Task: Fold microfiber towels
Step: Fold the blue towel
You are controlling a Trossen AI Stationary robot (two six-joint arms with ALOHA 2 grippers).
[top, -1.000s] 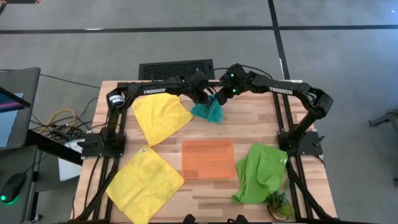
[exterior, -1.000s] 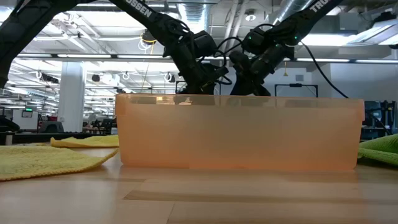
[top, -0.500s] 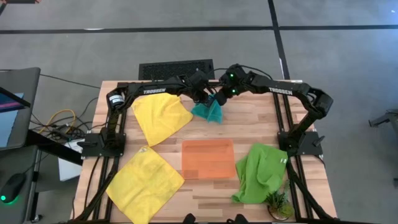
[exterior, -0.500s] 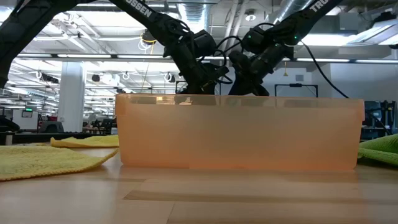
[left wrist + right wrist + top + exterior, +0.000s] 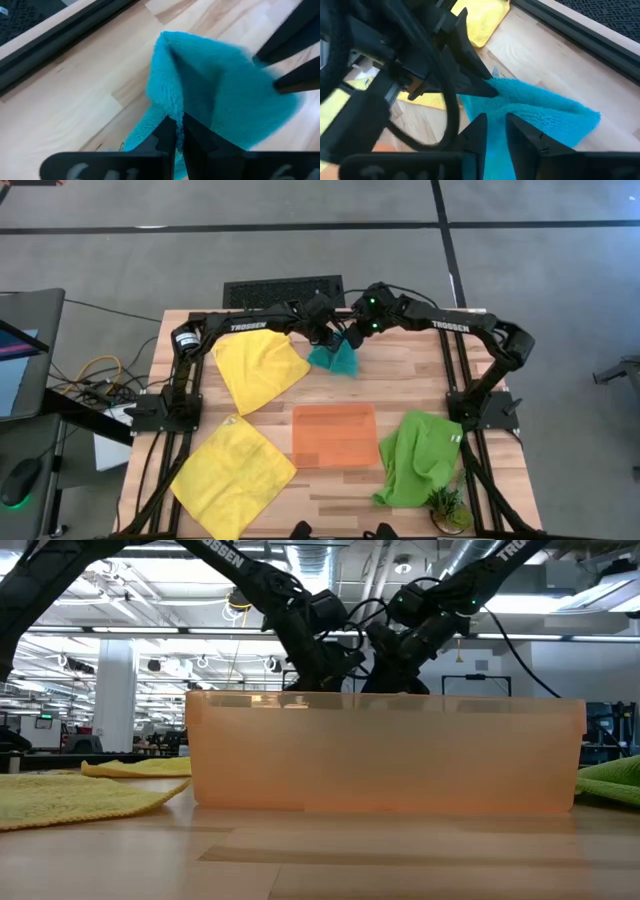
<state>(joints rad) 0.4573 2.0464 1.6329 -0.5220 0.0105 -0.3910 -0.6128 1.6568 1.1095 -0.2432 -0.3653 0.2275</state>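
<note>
Not much has shifted since a second ago, except the right claw (image 5: 494,131) has started to spread: its two dark fingers now stand a little apart over the fuzzy teal microfiber towel (image 5: 335,358), where before it looked pinched on it. Arms and cloths sit where they were.

Going left to right, using the flat orange rectangular tray (image 5: 334,434) as the landmark:

- Left and toward the camera from the tray, a bright yellow square towel (image 5: 234,474) lies flat on the wooden counter (image 5: 400,385).
- Left and behind the tray, the second yellow towel (image 5: 259,367) lies spread out, untouched.
- Straight behind the tray, the teal towel is bunched into a peaked, half-folded shape. The left claw (image 5: 179,134) is pressed together on its edge, pinching a fold, and the right claw is right beside it over the same cloth.
- Right of the tray, the lime green towel (image 5: 420,457) is crumpled, with a small green plant (image 5: 447,506) just past it at the counter's corner.

My read: the right side is letting go, so a fold on the teal one is probably being laid down while the left holds it. The other three haven't been folded yet, so it's early days.
</note>
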